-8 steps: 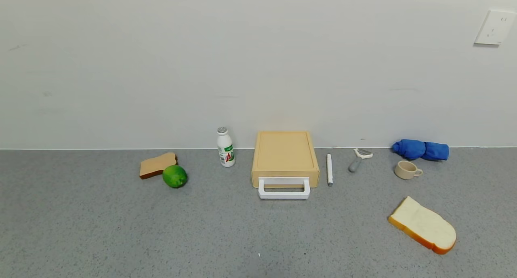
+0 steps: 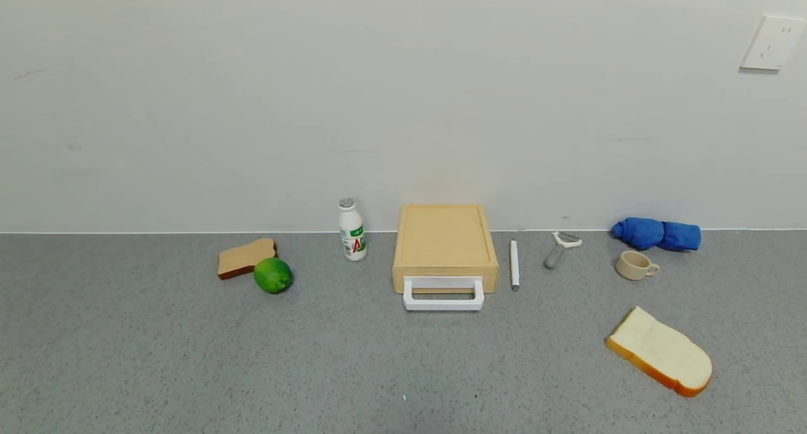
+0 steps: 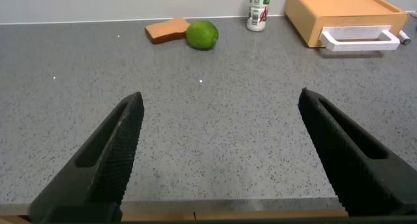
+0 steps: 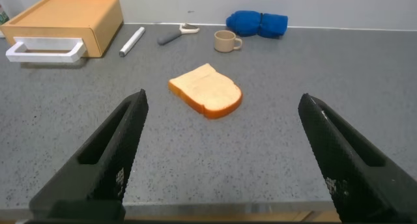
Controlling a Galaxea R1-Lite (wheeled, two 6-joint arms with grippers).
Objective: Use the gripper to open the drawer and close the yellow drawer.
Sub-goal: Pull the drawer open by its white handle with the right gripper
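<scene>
The drawer [image 2: 444, 245] sits shut at the back of the surface [image 2: 403, 358] against the wall, long axis running front to back, its handle [image 2: 444, 295] facing the robot. Left end effector [image 3: 221, 159] and right end effector [image 4: 221, 159] hover wide apart and empty near the front edge, with bare surface ahead.

Yellow drawer [image 2: 445, 243] sits against the wall at table centre, apparently shut, with its white handle [image 2: 444, 297] facing the robot. On its left: small bottle [image 2: 352, 230] upright, then a lime [image 2: 273, 275] touching a brown bread slice [image 2: 245, 257]. On its right: white pen [image 2: 514, 265] just beside the box, peeler [image 2: 558, 247], beige cup [image 2: 635, 265] in front of a blue cloth [image 2: 656, 233], and a white bread slice [image 2: 661, 351] nearer the robot; wall socket [image 2: 773, 42] upper right.
</scene>
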